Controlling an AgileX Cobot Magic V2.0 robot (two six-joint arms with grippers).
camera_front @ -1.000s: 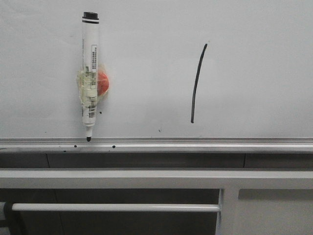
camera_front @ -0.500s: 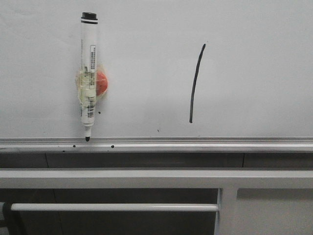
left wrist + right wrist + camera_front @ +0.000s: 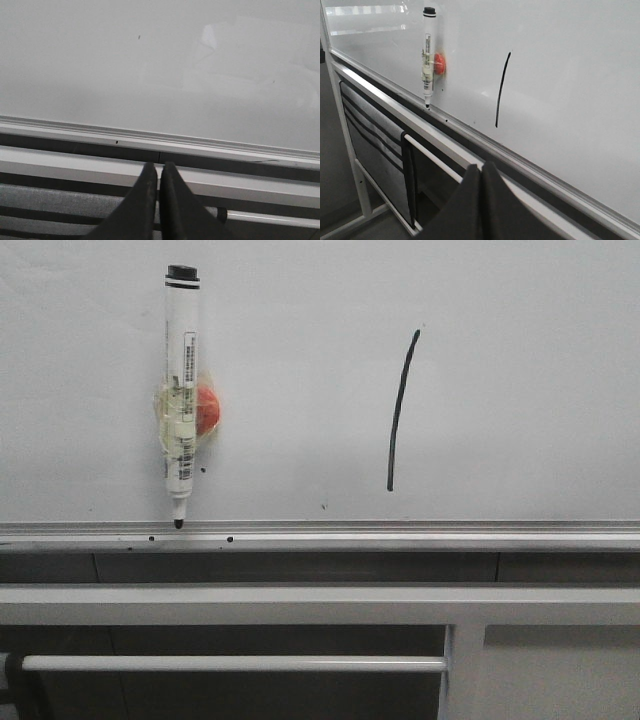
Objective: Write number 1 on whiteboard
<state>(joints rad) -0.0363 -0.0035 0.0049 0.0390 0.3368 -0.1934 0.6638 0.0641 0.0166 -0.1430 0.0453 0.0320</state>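
Note:
The whiteboard (image 3: 520, 390) fills the front view, with its silver lower rail (image 3: 400, 533). The number 1 (image 3: 400, 410) is a thin black, slightly curved stroke right of centre; it also shows in the right wrist view (image 3: 502, 90). A white marker (image 3: 181, 390) hangs upright on the board by an orange-red magnet (image 3: 207, 408), tip down at the rail; it also shows in the right wrist view (image 3: 427, 55). My left gripper (image 3: 159, 167) is shut and empty, below the rail. My right gripper (image 3: 481, 165) is shut and empty, off the board. Neither gripper shows in the front view.
A grey metal ledge (image 3: 300, 602) runs below the rail, with a white bar (image 3: 230, 664) under it. A few small dark specks (image 3: 230, 538) dot the rail. In the right wrist view a grey fabric panel (image 3: 375, 150) hangs on the stand's frame.
The view has shifted very slightly; the marker, magnet and stroke stay in place on the board. No gripper enters the front view.

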